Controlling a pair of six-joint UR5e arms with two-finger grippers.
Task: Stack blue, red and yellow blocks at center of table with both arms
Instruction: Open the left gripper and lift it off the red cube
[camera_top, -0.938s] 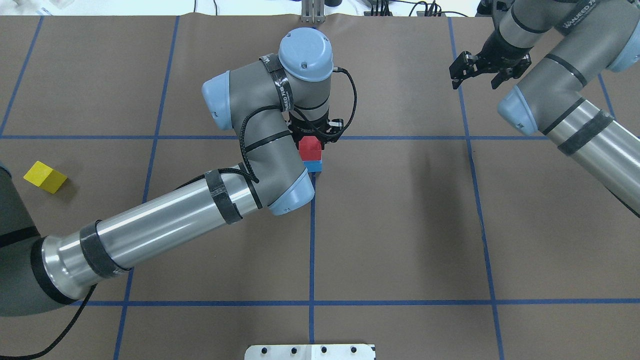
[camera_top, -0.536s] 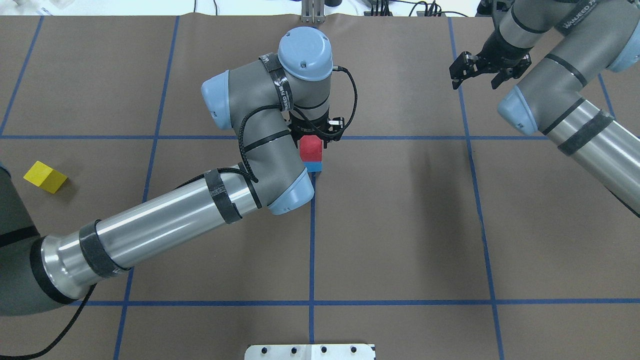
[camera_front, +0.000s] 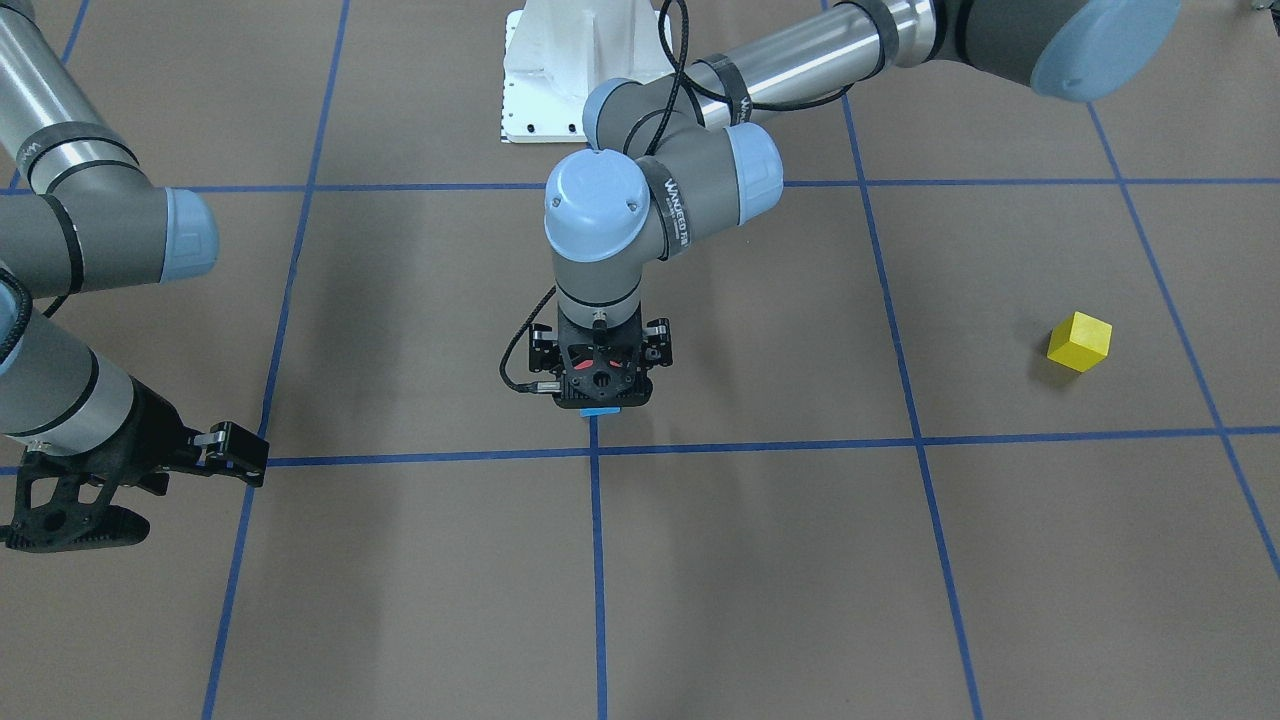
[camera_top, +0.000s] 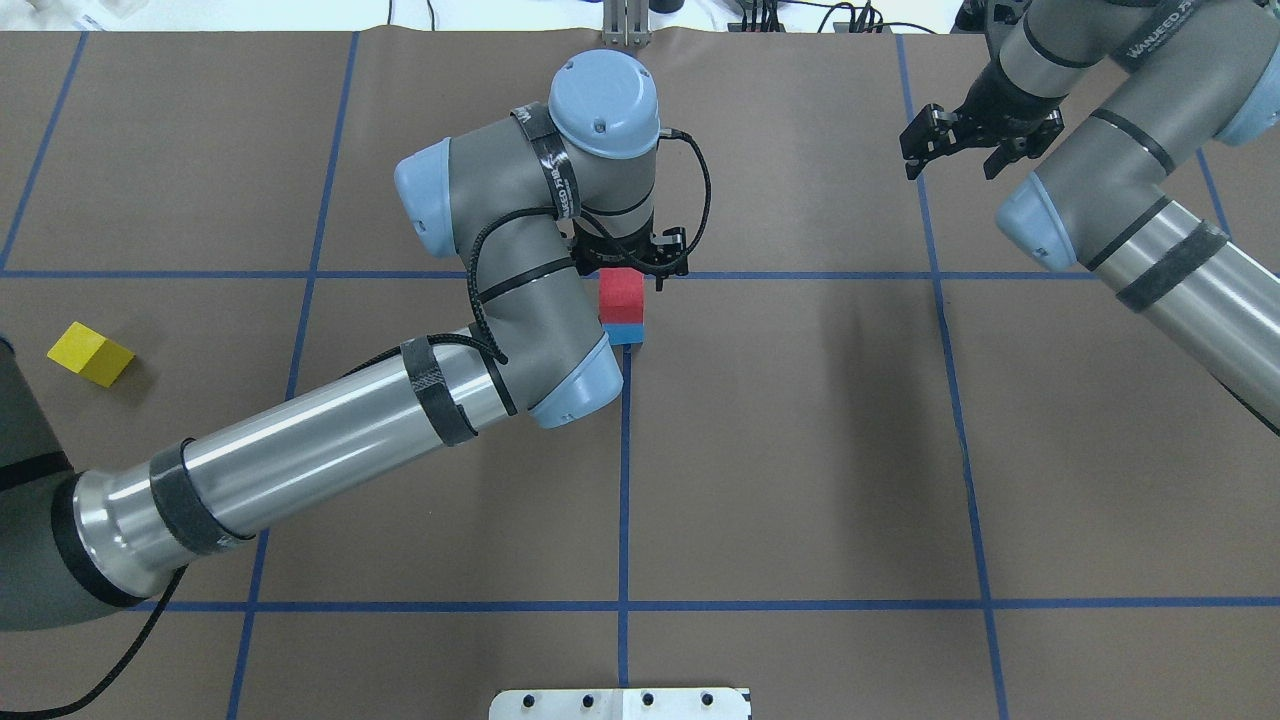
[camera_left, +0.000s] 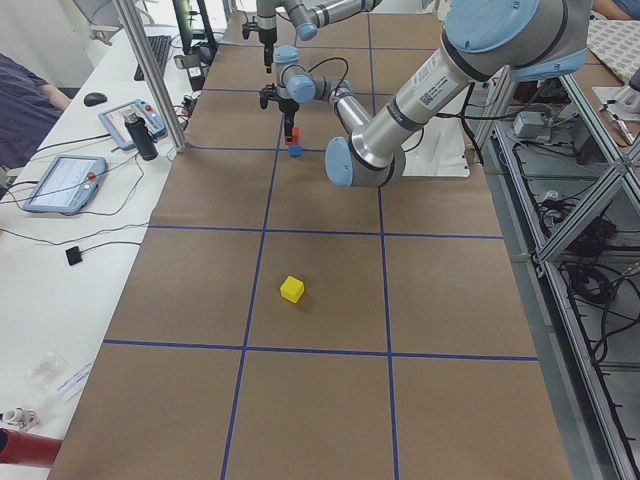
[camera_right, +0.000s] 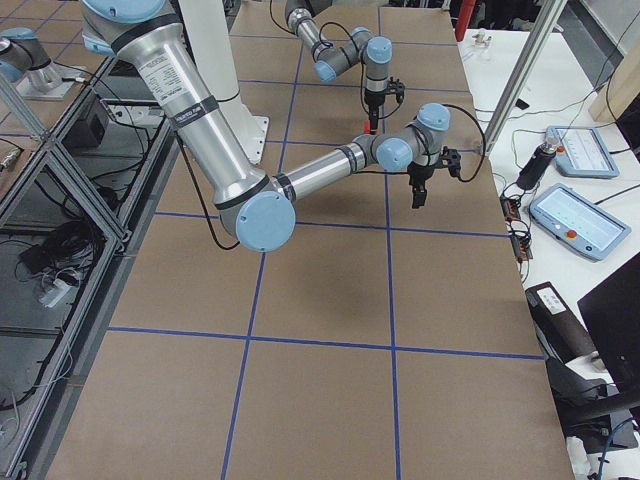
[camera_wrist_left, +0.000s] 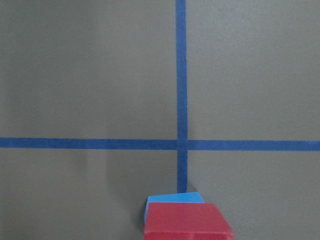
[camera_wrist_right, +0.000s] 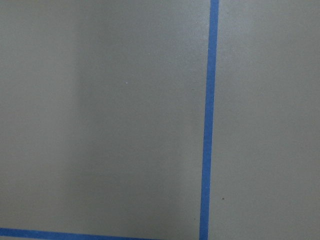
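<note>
Yellow block (camera_top: 90, 354) lies on the table (camera_top: 800, 450) far to the left of the tape cross (camera_front: 593, 450) and a little to the robot's side of it, turned askew to the lines. No gripper is near it.

The blue block (camera_top: 629, 334) sits just at the robot's side of the cross, on the tape line that runs toward the robot. The red block (camera_top: 621, 292) rests flat on top of it, and the edges nearly match.

The left gripper (camera_top: 630, 264) hangs close over the red block and points straight down. In the front view the red colour shows only through the openings of its black frame. Its fingers seem to stand wider than the red block, so they do not clamp it. In the left wrist view the red block fills the lower edge, and the blue one shows behind it.

The right gripper (camera_top: 978, 145) hovers far to the right of the cross and beyond it, above the table. Its fingers are spread and nothing is between them.
</note>
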